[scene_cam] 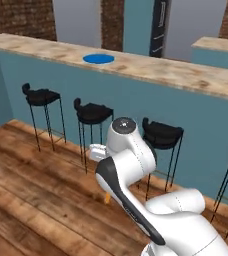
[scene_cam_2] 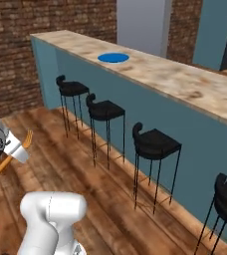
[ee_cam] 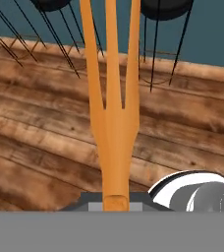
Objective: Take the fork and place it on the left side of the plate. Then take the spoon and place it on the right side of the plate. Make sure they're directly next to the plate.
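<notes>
The gripper (scene_cam_2: 17,148) is pinched shut on the fork (scene_cam_2: 11,155), held low beside the robot above the wooden floor (scene_cam_2: 110,199), well apart from the blue plate (scene_cam_2: 113,58) on the counter (scene_cam_2: 185,82); nothing lies beside the plate, so both placements seem left; the fork's long axis runs along the gripper, tines pointing away toward the stools (scene_cam_2: 105,110).

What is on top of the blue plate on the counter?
Nothing lies on the plate; its blue face shows bare. The gripper holds the fork low over the floor.
</notes>
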{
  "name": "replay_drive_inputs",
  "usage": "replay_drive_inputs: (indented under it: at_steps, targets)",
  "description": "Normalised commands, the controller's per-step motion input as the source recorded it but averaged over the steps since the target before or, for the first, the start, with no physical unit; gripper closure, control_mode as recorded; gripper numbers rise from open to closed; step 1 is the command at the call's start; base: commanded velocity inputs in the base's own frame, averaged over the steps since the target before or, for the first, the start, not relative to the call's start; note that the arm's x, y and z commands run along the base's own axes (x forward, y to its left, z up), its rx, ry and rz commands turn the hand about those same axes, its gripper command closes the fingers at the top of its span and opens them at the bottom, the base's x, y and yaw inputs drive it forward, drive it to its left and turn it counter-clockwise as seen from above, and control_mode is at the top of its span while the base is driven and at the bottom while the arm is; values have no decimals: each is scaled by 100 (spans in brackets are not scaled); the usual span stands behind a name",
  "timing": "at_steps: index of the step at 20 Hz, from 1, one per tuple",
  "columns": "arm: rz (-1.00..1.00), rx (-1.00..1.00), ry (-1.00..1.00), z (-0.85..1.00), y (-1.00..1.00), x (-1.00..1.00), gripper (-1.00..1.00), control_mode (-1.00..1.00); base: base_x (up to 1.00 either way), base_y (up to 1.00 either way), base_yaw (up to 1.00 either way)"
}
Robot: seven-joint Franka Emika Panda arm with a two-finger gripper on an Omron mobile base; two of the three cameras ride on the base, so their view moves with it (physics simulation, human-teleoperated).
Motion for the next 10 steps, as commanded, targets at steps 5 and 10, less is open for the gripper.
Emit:
replay_drive_inputs:
  at_steps: [5, 10]
  targets:
    - [0, 0, 0, 0, 0, 0, 100, 100, 100, 100, -37]
    - [0, 0, 0, 0, 0, 0, 100, 100, 100, 100, -38]
